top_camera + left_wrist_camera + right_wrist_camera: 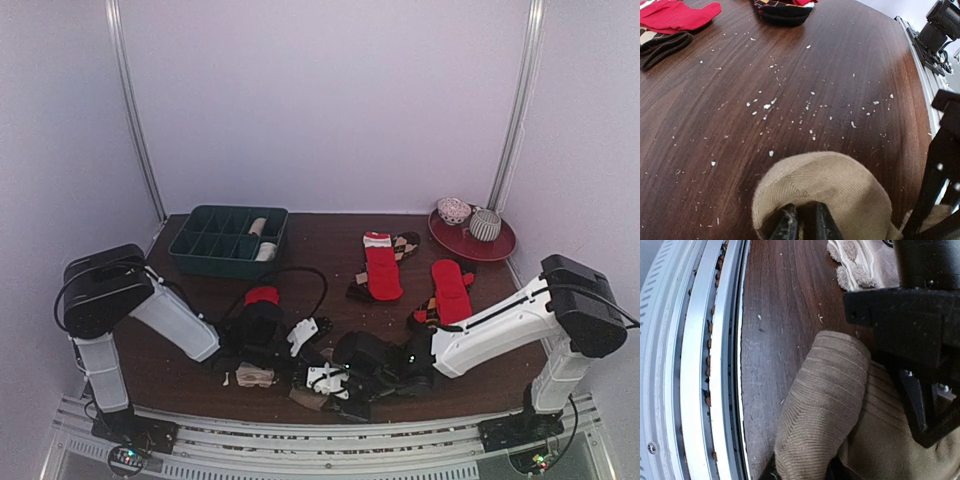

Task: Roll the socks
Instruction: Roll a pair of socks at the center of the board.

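Observation:
A tan sock (pixel 304 397) lies at the table's near edge between both grippers. In the left wrist view the tan sock (pixel 825 190) folds over my left gripper (pixel 804 226), whose jaws are pinched on its edge. In the right wrist view the ribbed tan sock (pixel 825 405) is held in my right gripper (pixel 800 475), and its fingertips are mostly hidden by the fabric. From above, the left gripper (pixel 303 337) and right gripper (pixel 325 380) are close together. Red socks (pixel 382 268) (pixel 452 290) lie over brown diamond-patterned socks (pixel 405 243) mid-table.
A dark green compartment tray (pixel 190 245) holding rolled socks stands at the back left. A red plate (pixel 500 248) with a patterned bowl and a striped cup is at the back right. A pale fluffy bundle (pixel 255 376) lies near the left gripper. The metal rail (pixel 695 365) runs along the table's near edge.

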Tool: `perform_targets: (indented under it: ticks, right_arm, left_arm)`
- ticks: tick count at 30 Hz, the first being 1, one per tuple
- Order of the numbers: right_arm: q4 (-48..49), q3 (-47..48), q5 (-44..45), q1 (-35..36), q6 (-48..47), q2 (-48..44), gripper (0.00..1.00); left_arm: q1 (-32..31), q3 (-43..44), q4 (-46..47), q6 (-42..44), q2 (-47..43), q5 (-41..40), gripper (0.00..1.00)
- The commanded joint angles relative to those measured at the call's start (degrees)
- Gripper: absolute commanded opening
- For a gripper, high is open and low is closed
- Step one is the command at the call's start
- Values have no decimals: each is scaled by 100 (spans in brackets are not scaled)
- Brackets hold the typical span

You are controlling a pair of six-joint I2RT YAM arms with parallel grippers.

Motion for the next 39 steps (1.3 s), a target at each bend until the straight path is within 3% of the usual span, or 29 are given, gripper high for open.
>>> perform_targets:
  ticks: [1, 3, 12, 20, 29, 33, 39]
  right_arm:
    - [-649, -64, -1678, -434, 761, 574, 13]
    - [-339, -284, -2243, -580, 1269, 656, 13]
    - [1290, -1460, -3119, -1019, 3491, 898, 13]
    - [579, -1267, -3066, -1117, 3406, 1321, 12]
    - [640, -1368, -3069, -1414, 3575, 1502, 12]
    - [425, -1273, -2970, -1436, 3493, 1575, 11]
    - [236, -1197, -2866, -1477, 3421, 1580, 11]
  left_arm:
    - [43, -104, -282, 192, 159, -63, 14]
    - [54, -169, -260, 170, 175, -76, 13]
    - [72, -200, -185, 146, 162, -77, 14]
    - [72, -55, -248, 290, -51, 106, 21]
    - [63, -523, -89, 410, -1156, 180, 53]
    - [55, -796, -63, 407, -1614, 184, 58]
    - [-95, -1765, 1175, 148, -1927, 805, 65]
